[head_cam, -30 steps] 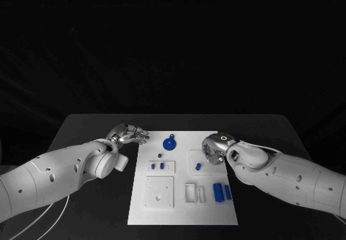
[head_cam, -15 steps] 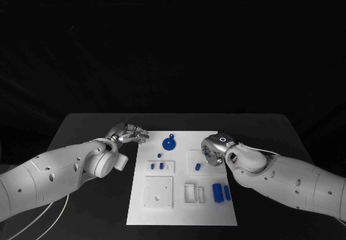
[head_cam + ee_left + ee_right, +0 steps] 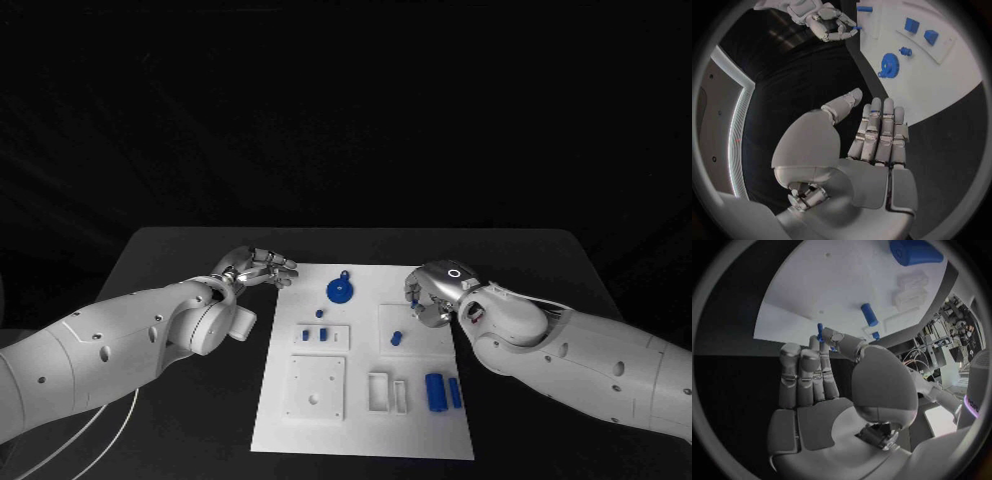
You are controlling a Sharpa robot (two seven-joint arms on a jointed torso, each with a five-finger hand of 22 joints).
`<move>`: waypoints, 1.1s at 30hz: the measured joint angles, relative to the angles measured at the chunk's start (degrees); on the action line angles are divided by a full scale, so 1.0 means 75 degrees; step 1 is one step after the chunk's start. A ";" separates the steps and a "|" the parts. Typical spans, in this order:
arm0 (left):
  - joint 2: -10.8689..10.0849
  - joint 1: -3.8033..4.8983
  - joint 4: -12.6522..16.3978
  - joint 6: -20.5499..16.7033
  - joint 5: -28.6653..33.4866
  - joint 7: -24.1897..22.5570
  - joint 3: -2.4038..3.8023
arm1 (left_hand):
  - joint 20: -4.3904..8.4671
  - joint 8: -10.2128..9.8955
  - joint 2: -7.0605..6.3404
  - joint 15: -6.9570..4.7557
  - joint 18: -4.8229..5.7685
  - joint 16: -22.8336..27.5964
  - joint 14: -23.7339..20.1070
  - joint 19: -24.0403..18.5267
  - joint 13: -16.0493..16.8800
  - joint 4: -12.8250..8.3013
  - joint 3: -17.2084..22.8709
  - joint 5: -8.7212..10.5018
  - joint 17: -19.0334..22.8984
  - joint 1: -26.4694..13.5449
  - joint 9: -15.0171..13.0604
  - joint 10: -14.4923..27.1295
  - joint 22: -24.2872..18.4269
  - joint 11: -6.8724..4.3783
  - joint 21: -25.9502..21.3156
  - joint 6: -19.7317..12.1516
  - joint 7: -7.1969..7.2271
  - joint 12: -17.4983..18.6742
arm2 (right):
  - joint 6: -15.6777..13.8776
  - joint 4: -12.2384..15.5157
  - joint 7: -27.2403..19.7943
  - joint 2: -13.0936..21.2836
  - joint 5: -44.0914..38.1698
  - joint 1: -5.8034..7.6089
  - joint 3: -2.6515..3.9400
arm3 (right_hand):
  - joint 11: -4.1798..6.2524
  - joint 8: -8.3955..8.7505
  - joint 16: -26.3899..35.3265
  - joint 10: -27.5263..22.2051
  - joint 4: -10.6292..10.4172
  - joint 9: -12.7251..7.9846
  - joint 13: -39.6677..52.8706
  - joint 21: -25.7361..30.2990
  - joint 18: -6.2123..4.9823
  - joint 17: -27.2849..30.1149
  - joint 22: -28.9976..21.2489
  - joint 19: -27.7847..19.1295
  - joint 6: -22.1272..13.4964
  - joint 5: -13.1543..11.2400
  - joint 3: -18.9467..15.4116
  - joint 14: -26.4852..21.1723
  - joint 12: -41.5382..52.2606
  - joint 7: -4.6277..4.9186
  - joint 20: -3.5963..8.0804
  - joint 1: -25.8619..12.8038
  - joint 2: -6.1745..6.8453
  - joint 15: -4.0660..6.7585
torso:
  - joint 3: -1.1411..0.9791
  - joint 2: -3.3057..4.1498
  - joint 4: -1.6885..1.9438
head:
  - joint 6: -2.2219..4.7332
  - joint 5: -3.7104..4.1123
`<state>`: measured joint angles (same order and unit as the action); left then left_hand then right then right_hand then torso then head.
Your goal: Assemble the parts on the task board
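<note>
I see the white board [image 3: 368,370] flat in the middle of the black table [image 3: 173,250], with small blue parts spread over it.

Right hand [image 3: 433,292]: it sits over the board's right edge, near the far end. From the right wrist camera I read a thin blue pin [image 3: 821,333] pinched between the thumb and a fingertip, the other fingers [image 3: 804,375] curled and side by side. The pin stands roughly upright above the white surface; I cannot tell if its lower end touches the board. Just beyond the fingertips lies a short blue cylinder [image 3: 869,314] on the board, apart from the hand.

Left hand [image 3: 257,268]: it is off the board, over the bare table just beside the board's far left corner. The left wrist camera shows its fingers [image 3: 879,132] extended, close together, thumb set apart, nothing held.

Parts on the board: a blue gear-like disc [image 3: 339,291] near the far end, between the two hands and touched by neither. Two small blue blocks [image 3: 316,333] sit on a raised white plate nearer the left side. Two upright-lying blue bars [image 3: 444,391] rest near the right edge, close under the right forearm.
</note>
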<state>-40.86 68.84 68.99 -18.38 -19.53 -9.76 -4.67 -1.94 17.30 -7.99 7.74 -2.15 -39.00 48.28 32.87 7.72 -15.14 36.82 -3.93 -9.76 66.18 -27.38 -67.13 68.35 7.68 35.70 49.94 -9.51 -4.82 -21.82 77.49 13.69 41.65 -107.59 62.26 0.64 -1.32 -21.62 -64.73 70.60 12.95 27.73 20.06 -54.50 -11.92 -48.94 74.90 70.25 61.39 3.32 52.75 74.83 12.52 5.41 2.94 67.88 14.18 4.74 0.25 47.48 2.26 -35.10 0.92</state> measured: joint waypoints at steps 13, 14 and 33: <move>0.0023 0.0002 -0.0002 -0.0005 0.0047 -0.0006 0.0000 | 0.0000 0.0000 0.0022 0.0000 0.0000 0.0030 0.0000 0.0000 -0.0007 0.0000 0.0000 0.0000 -0.0009 -0.0022 0.0000 0.0000 0.0006 0.0000 0.0000 0.0000 0.0000 0.0000 | -0.0305 0.0670 -0.0141 0.0160 0.0298 0.0008 0.0106 | 0.0013 0.0001 0.0000 0.0043 -0.0072 -0.0003 0.0000 0.0000 -0.0001 0.0007 0.0006 0.0042 0.0024 0.0000 0.0072 0.0025 -0.0004 -0.0024 0.0014 -0.0031 0.0032 0.0025 | -0.0007 -0.0017 -0.0006 | 0.0018 -0.0112; 0.0023 0.0002 -0.0002 -0.0006 0.0050 -0.0007 0.0000 | 0.0000 0.0000 0.0029 0.0000 0.0000 0.0030 0.0000 0.0000 -0.0007 0.0000 0.0000 0.0000 -0.0009 -0.0029 0.0001 0.0000 0.0006 0.0000 0.0000 0.0000 0.0000 0.0000 | -0.0318 0.0744 -0.0157 0.0137 0.0330 0.0008 0.0106 | 0.0014 0.0001 0.0000 0.0044 -0.0073 -0.0003 0.0000 0.0000 0.0000 0.0007 0.0006 0.0042 0.0024 0.0000 0.0072 0.0025 -0.0004 -0.0024 0.0014 -0.0031 0.0031 0.0025 | -0.0007 -0.0021 -0.0004 | 0.0019 -0.0128; 0.0388 0.0130 -0.0451 -0.0109 0.0268 -0.0084 -0.0001 | 0.0000 0.0030 0.0030 0.0000 0.0001 0.0059 -0.0001 0.0000 -0.0006 0.0000 0.0000 0.0000 -0.0033 -0.0030 -0.0006 0.0000 0.0012 0.0000 0.0000 0.0000 0.0000 0.0000 | -0.0371 0.1206 -0.0382 -0.1051 0.0368 -0.0393 -0.0397 | 0.0017 0.0007 0.0000 0.0061 -0.0073 -0.0013 -0.0002 0.0000 -0.0001 0.0013 0.0005 0.0053 0.0023 0.0000 0.0072 0.0039 -0.0062 -0.0024 0.0000 -0.0031 0.0031 0.0039 | 0.0056 -0.0207 0.0031 | -0.0171 -0.0665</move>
<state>-37.95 69.81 65.60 -19.19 -17.52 -10.39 -4.68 -1.94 17.53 -7.76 7.74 -2.14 -38.56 48.28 32.87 7.67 -15.14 36.83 -3.93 -10.00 65.95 -27.42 -67.13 68.44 7.67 35.70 49.94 -9.51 -4.82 -24.60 86.54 10.82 33.77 -104.84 59.31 -2.34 -1.19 -21.57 -64.73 71.06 12.41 27.64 20.04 -54.50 -11.93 -48.84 74.94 70.65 61.56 3.32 53.29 75.12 12.05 5.23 2.94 67.65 14.42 5.03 0.67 45.93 2.49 -36.38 -4.06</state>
